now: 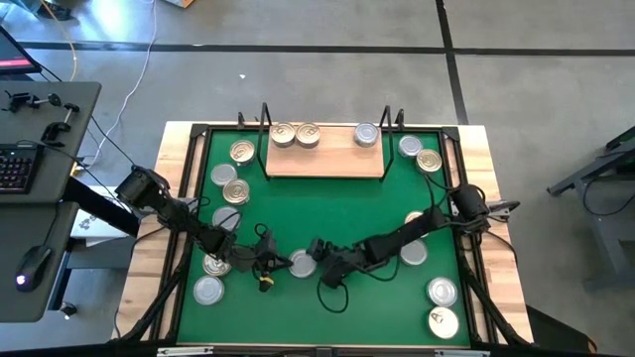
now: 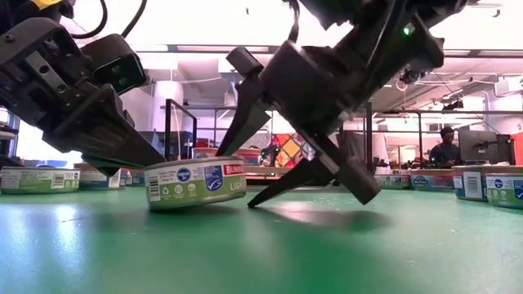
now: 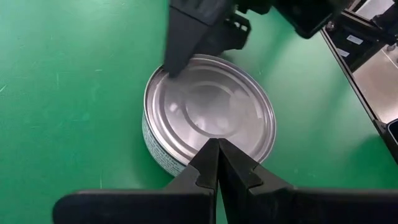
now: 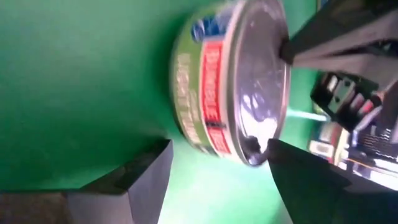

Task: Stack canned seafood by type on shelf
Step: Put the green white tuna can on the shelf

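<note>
The middle of the mat [image 1: 327, 213] is open, from the shelf [image 1: 325, 162] at 12 o'clock down to the two grippers near 6. There the left gripper [image 1: 281, 264], shut, and the right gripper [image 1: 316, 260], part open, crowd one tin [image 1: 302, 264] from 9 and 3, leaving no gap between them. Tins [image 1: 230, 183] line the 9 to 10 o'clock edge; more tins [image 1: 442, 291] sit at 4 to 5. The shelf's centre is bare between its cans [image 1: 295, 135].

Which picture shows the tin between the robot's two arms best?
The left wrist view: the silver-lidded tin sits mid-picture, most of the lid showing. The low view shows its label side, the right wrist view a tilted blur, and the high view only a speck.
</note>
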`<action>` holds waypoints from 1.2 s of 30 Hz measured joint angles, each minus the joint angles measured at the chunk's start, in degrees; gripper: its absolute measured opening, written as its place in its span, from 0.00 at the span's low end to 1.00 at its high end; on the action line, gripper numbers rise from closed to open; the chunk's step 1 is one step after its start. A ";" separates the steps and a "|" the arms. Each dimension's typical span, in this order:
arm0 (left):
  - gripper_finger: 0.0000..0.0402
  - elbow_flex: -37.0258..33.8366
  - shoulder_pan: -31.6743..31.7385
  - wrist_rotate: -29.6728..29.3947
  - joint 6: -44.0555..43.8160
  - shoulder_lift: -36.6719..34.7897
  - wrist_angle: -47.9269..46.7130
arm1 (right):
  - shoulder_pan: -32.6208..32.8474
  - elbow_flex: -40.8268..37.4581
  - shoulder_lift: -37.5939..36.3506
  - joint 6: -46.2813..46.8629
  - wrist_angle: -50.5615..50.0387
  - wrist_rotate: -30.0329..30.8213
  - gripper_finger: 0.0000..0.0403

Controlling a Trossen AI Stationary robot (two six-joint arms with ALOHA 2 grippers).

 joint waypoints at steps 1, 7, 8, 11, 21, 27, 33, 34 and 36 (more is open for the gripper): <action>0.00 0.00 -0.08 -0.04 0.22 0.00 -0.02 | 0.08 0.02 -0.03 0.74 -0.05 -0.51 0.65; 0.00 -0.01 -0.35 -0.62 0.16 0.00 -0.35 | 0.12 0.02 -0.12 6.17 2.69 -5.57 0.65; 0.00 -0.02 -0.35 -0.71 0.25 0.00 -0.35 | 0.20 0.02 -0.09 6.76 3.67 -6.16 0.65; 0.00 -0.02 -0.35 -0.87 0.33 0.00 -0.37 | 0.28 0.11 0.46 5.93 6.94 -6.90 0.65; 0.00 -0.15 -0.43 -0.74 0.33 -0.04 -0.46 | 0.12 0.44 4.99 3.10 15.42 -1.03 0.60; 0.00 -0.26 -0.31 -1.26 0.40 0.00 0.41 | 1.41 0.35 4.06 3.87 14.27 3.94 0.39; 0.00 -0.25 -0.17 -2.85 0.66 -2.37 -0.48 | 3.44 0.14 2.23 15.96 10.34 11.86 0.30; 0.00 -0.30 -0.28 -1.81 0.99 -3.20 -1.56 | 3.65 0.02 1.37 18.69 7.99 13.61 0.30; 0.00 -0.83 -0.59 -0.98 1.43 -4.54 -4.78 | 3.65 -0.08 -0.62 23.95 4.33 15.25 0.30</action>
